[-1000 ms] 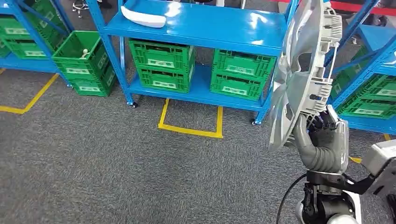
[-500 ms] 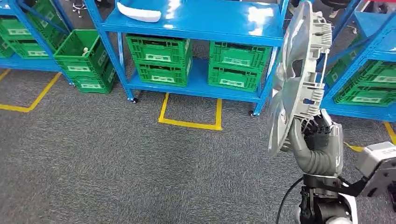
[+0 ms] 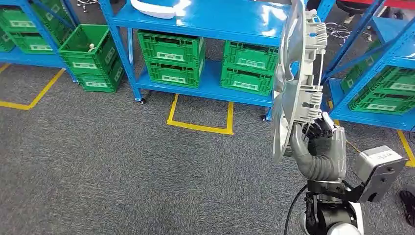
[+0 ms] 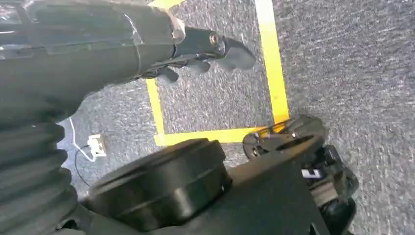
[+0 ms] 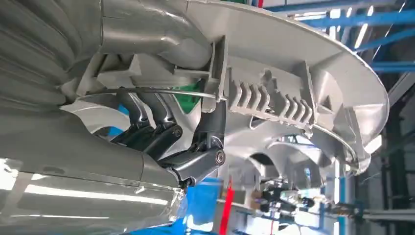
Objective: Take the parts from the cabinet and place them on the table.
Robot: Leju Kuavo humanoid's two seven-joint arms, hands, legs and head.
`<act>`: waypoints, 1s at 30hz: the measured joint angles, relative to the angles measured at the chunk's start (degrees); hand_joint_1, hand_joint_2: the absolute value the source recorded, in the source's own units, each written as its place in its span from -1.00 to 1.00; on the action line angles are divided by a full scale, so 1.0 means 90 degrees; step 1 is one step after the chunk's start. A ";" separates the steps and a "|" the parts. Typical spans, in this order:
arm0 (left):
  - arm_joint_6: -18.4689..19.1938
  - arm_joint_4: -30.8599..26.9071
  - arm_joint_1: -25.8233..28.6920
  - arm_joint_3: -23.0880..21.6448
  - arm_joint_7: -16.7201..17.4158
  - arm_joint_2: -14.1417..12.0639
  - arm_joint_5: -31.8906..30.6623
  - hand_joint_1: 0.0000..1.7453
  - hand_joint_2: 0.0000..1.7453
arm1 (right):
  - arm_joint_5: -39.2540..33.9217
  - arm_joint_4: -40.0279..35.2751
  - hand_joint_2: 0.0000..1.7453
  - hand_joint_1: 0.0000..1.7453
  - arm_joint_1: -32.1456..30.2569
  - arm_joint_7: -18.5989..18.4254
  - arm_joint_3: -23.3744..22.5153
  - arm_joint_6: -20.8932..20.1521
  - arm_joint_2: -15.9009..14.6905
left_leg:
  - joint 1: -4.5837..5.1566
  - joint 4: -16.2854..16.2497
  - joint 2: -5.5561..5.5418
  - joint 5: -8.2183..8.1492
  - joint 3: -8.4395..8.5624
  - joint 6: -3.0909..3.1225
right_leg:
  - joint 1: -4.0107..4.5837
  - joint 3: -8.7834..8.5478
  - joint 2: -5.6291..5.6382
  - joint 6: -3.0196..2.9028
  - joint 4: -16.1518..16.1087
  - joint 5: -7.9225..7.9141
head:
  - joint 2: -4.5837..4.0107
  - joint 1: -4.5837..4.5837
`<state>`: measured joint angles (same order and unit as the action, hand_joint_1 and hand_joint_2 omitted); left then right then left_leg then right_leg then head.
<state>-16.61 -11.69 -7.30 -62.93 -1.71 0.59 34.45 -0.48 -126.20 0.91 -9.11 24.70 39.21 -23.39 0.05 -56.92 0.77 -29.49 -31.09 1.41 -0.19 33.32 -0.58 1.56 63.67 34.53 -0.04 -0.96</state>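
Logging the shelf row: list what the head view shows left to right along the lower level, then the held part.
Open green crate → stacked green crates → second green stack → silver wheel cover gripped by right hand.

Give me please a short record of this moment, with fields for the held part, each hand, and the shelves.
held part: silver wheel cover, upright on its edge, rim gripped from below
right hand: grips the wheel cover
left hand: holds nothing, fingers loosely curled, hanging above the floor
shelves: blue rack with green crates on the lower level, a white part on the upper level
floor: grey carpet with yellow tape lines
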 joint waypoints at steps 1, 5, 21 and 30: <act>-0.0007 0.0000 0.0002 0.0000 -0.0007 0.0007 0.0000 -1.00 1.00 | 0.0015 0.0002 1.00 1.00 0.0018 0.0000 0.0022 -0.0002 0.0000 | 0.0006 -0.0003 -0.0025 0.0013 -0.0021 0.0017 | -0.0011 0.0212 0.0002 0.0016 0.0533 0.0252 | -0.0002 -0.0019; -0.0017 0.0000 0.0019 0.0000 -0.0007 0.0015 -0.0019 -1.00 1.00 | 0.0015 0.0061 1.00 1.00 0.0045 -0.0017 0.0131 -0.0002 0.0000 | 0.0014 -0.0014 -0.0186 0.0051 -0.0042 0.0006 | -0.0021 0.0235 0.0024 -0.0006 0.0782 0.0055 | 0.0000 -0.0068; -0.0046 0.0000 -0.0013 0.0000 -0.0002 0.0037 -0.0036 -1.00 1.00 | 0.0010 0.0104 1.00 1.00 0.0141 -0.0036 0.0384 -0.0002 -0.0032 | -0.0047 -0.1208 -0.0022 -0.0276 -0.0606 -0.0416 | -0.0063 -0.0371 -0.0281 -0.0222 -0.0844 -0.0581 | 0.0000 0.0131; -0.0046 0.0000 0.0001 -0.0002 0.0005 0.0019 -0.0036 -1.00 1.00 | 0.0012 0.0102 1.00 1.00 0.0152 -0.0041 0.0459 0.0000 -0.0053 | -0.0005 -0.0125 0.0051 0.0068 -0.0198 -0.0051 | -0.0062 -0.0133 -0.0095 0.0044 -0.0222 -0.0080 | 0.0000 0.0041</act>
<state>-17.03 -11.69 -7.29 -62.95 -1.66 0.76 34.12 -0.37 -125.28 2.28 -9.49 28.83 39.21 -23.87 0.00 -58.05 1.23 -28.88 -32.86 0.96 -0.75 32.13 -1.44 1.95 61.68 33.81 -0.04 -0.59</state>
